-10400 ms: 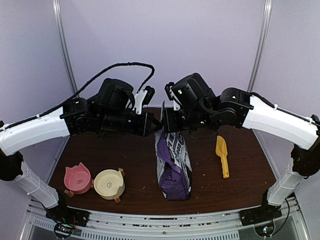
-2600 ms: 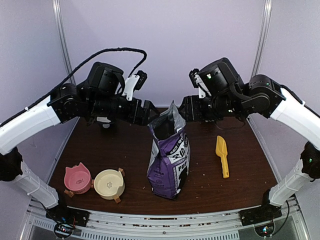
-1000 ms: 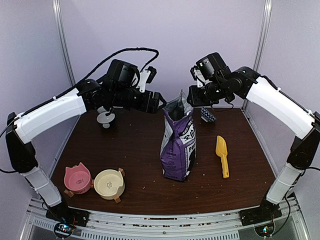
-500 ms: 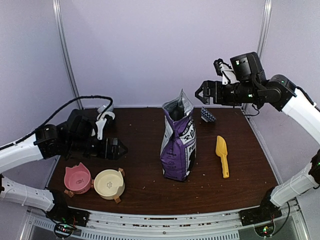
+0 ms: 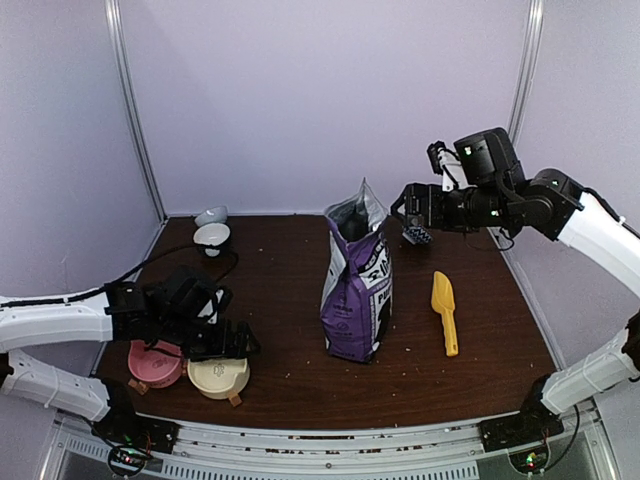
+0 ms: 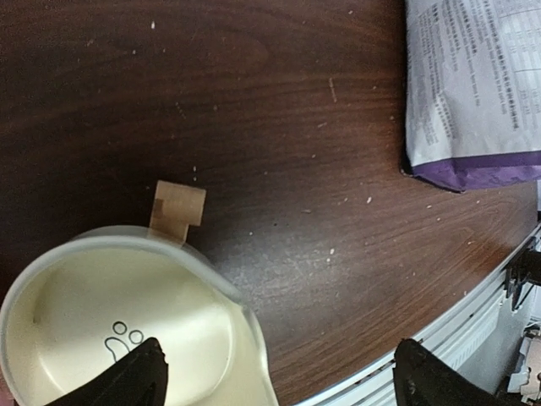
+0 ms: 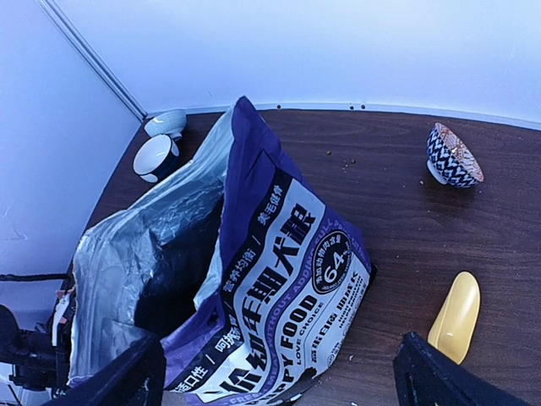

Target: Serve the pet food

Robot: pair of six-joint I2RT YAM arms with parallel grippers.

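Purple-and-white printed bag [image 5: 355, 290] is stood open mid-counter; left hand [image 6: 279, 376] and right hand [image 7: 275, 376] are spread, empty. Yellow plastic scoop [image 5: 444, 312] should be grasped next.

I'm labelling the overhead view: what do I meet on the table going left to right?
pink bowl → cream bowl → purple bag → patterned bowl → yellow scoop

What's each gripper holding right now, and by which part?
Nothing. The left gripper is open over the cream bowl's edge; the right gripper is open in the air, clear of the bag.
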